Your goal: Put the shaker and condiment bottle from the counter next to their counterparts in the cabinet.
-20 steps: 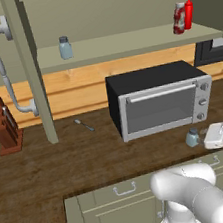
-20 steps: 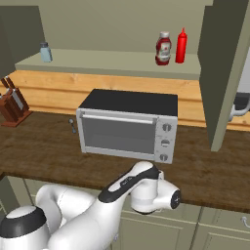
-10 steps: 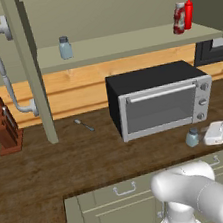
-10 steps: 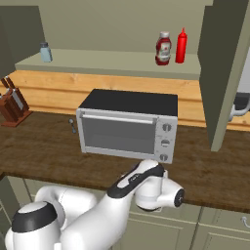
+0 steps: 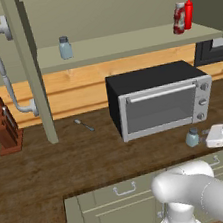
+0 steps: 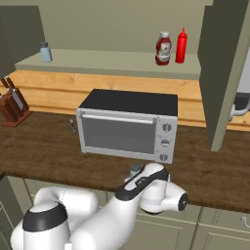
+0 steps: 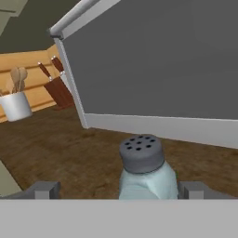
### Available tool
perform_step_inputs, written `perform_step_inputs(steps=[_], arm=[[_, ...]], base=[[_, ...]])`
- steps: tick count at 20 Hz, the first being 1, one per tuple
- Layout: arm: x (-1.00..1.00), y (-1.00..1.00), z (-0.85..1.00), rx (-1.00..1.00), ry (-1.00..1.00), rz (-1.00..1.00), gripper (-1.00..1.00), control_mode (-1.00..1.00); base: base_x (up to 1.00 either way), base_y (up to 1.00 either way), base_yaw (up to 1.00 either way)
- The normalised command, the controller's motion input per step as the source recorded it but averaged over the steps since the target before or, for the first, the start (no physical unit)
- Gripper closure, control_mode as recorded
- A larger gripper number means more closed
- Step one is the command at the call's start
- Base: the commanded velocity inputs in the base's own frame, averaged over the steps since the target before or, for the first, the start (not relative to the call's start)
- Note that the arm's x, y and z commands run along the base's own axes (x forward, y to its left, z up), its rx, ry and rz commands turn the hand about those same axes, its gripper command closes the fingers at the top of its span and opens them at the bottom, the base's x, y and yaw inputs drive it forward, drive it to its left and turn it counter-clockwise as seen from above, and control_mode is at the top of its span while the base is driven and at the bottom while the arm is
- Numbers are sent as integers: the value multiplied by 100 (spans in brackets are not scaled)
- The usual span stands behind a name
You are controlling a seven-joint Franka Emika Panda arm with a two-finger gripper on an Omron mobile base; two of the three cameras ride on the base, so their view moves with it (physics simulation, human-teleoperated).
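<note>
Shaker (image 5: 192, 137) — beside toaster oven (image 5: 158, 99).

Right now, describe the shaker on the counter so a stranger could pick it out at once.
Find the black toaster oven on the dark wood counter. By its front right corner stands a small pale blue glass shaker with a grey perforated cap. Its twin sits up on the cabinet shelf; this one stands on the counter.

The light is soft and even everywhere. Shadows are faint. Nothing shines or glares. The far things look a bit fuzzy.
</note>
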Motion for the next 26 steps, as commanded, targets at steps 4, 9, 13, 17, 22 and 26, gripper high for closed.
perform_step_inputs(steps=[4,9,13,17,22,26], arm=[[0,0,-3,0,0,0,-100,-100],[0,0,-8,0,0,0,-100,-100],[0,0,-14,0,0,0,-100,-100],[1,0,-8,0,0,0,-100,-100],[7,0,-2,0,1,0,-100,-100],[6,0,-8,0,2,0,-100,-100]], base=[[0,0,0],[0,0,0],[0,0,0],[0,0,0],[0,0,0],[0,0,0]])
